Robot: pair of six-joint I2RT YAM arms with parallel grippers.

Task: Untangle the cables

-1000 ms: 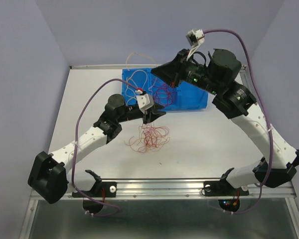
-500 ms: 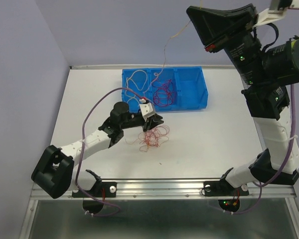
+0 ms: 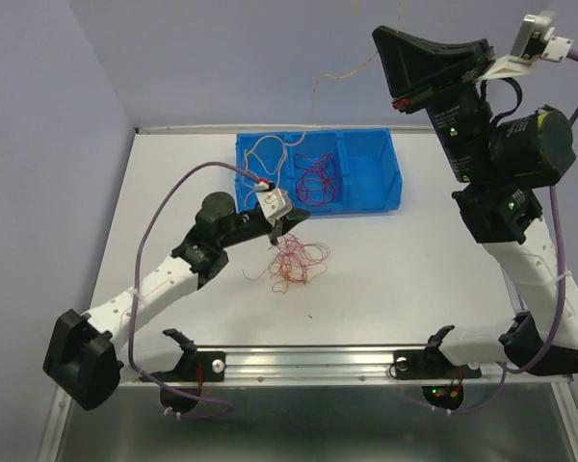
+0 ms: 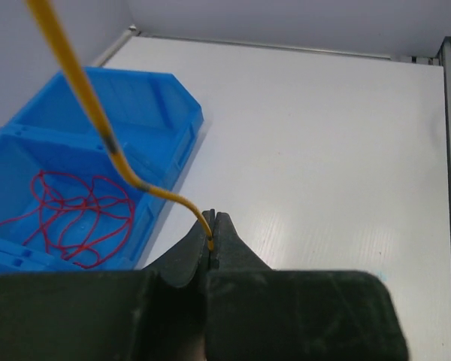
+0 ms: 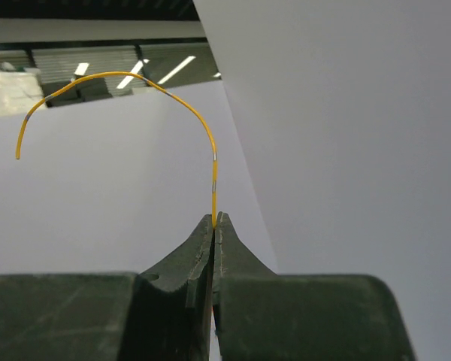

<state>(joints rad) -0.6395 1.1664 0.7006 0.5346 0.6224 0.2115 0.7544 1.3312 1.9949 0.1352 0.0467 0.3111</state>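
A tangle of thin red and orange cables [image 3: 294,262] lies on the white table in front of the blue bin [image 3: 371,173]. My left gripper [image 3: 285,232] is held in the air between the tangle and the bin. In the left wrist view it [image 4: 213,219] is shut on a thin yellow wire [image 4: 98,124] that rises up and to the left. My right gripper [image 3: 380,37] is raised high above the bin. In its wrist view it [image 5: 216,219] is shut on a yellow wire [image 5: 165,94] that arcs up and left. A pale strand [image 3: 320,79] hangs from there toward the bin.
The bin holds cream-white cables [image 3: 265,152] in its left compartment and dark red cables [image 3: 318,178] in the middle one, also seen in the left wrist view [image 4: 68,214]. A metal rail [image 3: 308,361] runs along the near table edge. Walls close in the back and sides.
My right arm has risen from the bin to high above it, pulling a thin strand up. My left gripper stayed in the air above the tangle, shifting slightly left and back.
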